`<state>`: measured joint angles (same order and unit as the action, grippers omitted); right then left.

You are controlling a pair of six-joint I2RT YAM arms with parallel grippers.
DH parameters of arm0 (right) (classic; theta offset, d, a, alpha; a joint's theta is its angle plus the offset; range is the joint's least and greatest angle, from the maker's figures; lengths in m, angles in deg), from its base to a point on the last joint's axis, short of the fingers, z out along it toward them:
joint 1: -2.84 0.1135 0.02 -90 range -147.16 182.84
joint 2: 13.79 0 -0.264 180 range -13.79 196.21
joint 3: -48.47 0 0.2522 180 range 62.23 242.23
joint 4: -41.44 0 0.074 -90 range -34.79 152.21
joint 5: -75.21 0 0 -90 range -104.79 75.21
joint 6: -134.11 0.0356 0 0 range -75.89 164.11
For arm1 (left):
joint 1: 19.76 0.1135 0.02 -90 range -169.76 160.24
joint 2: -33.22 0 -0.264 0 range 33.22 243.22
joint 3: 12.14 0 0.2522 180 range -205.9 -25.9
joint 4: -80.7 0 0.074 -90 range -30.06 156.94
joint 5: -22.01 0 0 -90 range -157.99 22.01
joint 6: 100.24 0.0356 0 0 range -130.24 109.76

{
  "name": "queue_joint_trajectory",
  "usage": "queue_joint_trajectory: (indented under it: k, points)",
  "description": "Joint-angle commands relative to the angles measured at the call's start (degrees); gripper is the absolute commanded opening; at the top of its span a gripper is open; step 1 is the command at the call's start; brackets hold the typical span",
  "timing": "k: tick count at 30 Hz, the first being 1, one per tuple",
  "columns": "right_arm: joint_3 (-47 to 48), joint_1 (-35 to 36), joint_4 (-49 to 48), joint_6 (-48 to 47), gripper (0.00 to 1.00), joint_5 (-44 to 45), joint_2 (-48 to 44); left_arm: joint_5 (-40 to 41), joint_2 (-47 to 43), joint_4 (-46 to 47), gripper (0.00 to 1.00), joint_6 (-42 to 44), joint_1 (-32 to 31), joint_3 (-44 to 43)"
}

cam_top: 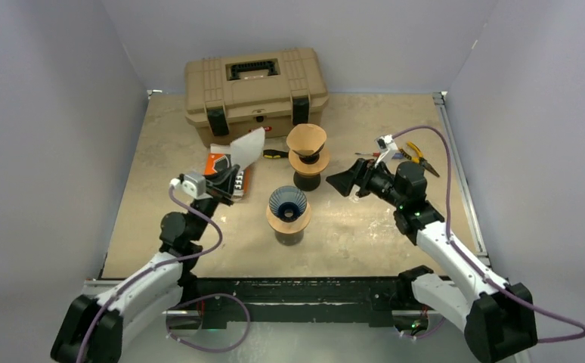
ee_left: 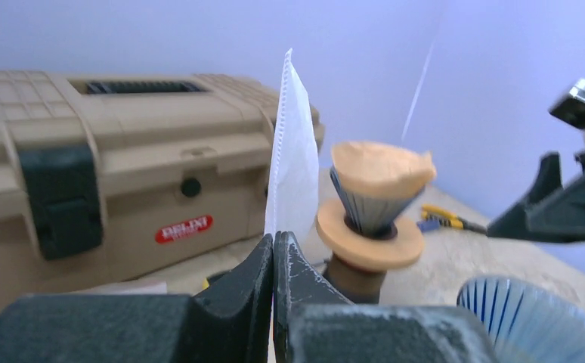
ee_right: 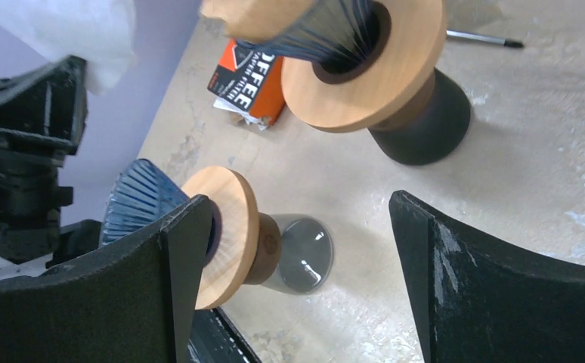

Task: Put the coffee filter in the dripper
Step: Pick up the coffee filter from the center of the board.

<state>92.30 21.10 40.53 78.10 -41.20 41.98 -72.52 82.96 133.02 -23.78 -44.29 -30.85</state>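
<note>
Pressed tight together, the black fingers of the left gripper [ee_left: 274,261] pinch the lower edge of a white paper coffee filter [ee_left: 293,162], which stands straight up from the jaw tips, flat and edge-on to the wrist camera. Low and to the right of those jaws sits the empty dripper [ee_left: 527,318], a blue ribbed cone on a wooden collar and glass base; the filter is held up and apart from it. Beyond the jaws stands a second dripper [ee_left: 372,197], already lined with a brown filter [ee_left: 384,166], and behind the filter is a tan toolbox [ee_left: 123,151]. The right gripper [ee_right: 297,204] hangs with its jaws spread wide and nothing between them; the empty dripper lies just past its left finger, the second dripper ahead of the gap. An orange filter packet [ee_right: 252,76] lies on the table [ee_right: 546,151] beyond.
</note>
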Motion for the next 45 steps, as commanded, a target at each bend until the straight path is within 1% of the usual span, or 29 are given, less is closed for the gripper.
queue_joint_trajectory:
  k: [1, 3, 5, 7, 9, 13, 14, 16, 17, 20, 23, 28, 30, 32, 37, 40, 45]
  points:
    - [4.69, -0.27, 5.29, -2.07, 0.93, 2.42, -4.6, 6.63, -10.91, -29.75, 0.0, -2.28, -0.25, -10.71]
    - [5.98, -0.24, 6.01, -2.1, 0.96, 2.43, -6.39, 6.28, -13.99, -36.14, 0.0, -3.6, -0.25, -14.65]
    - [6.99, -0.22, 6.16, -1.65, 0.99, 2.13, -7.77, 4.97, -15.66, -38.84, 0.0, -5.91, -0.25, -17.31]
    - [7.79, -0.2, 5.64, -1.15, 0.99, 0.96, -8.82, 2.04, -15.81, -41.04, 0.0, -10.08, -0.21, -19.97]
    - [8.2, -0.2, 4.36, -0.24, 0.99, -0.78, -9.25, -1.16, -14.09, -42.58, 0.0, -14.63, -0.24, -22.87]
    - [8.03, -0.16, -0.16, 2.54, 0.99, -5.45, -9.67, -11.25, -8.83, -42.75, 0.0, -22.39, -0.25, -29.17]
    - [7.99, -0.16, -1.27, 3.18, 0.99, -6.92, -9.71, -14.86, -7.43, -41.9, 0.0, -24.98, -0.25, -30.64]
    - [7.49, -0.16, -3.86, 4.94, 0.99, -8.99, -9.79, -18.43, -5.38, -38.77, 0.0, -29.48, -0.25, -32.74]
    - [7.02, -0.11, -5.62, 6.1, 0.99, -10.25, -9.8, -19.69, -4.52, -36.51, 0.0, -33.64, -0.25, -33.39]
    - [5.5, 0.05, -13.5, 11.01, 0.98, -13.24, -9.95, -21.46, -2.95, -29.02, 0.0, -43.16, -0.27, -33.65]
    - [4.96, 1.02, -18.47, 14.67, 0.98, -14.03, -9.7, -23.01, -1.93, -22.45, 0.0, -49.6, -0.34, -33.51]
    - [5.46, 3.58, -26.67, 19.81, 0.97, -13.82, -6.77, -23.93, -0.34, -11.24, 0.0, -59.9, -0.71, -31.82]
    - [6.29, 5.32, -28.9, 20.81, 0.96, -12.91, -5.21, -24.03, 0.36, -7.48, 0.0, -62.52, -1.08, -31.03]
    - [7.43, 7.28, -31.19, 21.68, 0.95, -11.98, -3.64, -24.25, 0.9, -5.75, 0.0, -64.22, -1.49, -30.74]
    - [10.83, 11.13, -35.23, 22.99, 0.93, -9.99, 0.8, -24.62, 1.42, -5.56, 0.0, -64.16, -3.13, -30.73]
    - [12.66, 11.99, -38.61, 24.44, 0.89, -9.99, 3.5, -24.74, 1.34, -5.97, 0.0, -63.4, -3.77, -30.78]
    - [15.52, 13.07, -40.75, 25.19, 0.84, -9.19, 6.79, -24.45, 1.43, -6.15, 0.0, -62.83, -4.82, -30.41]
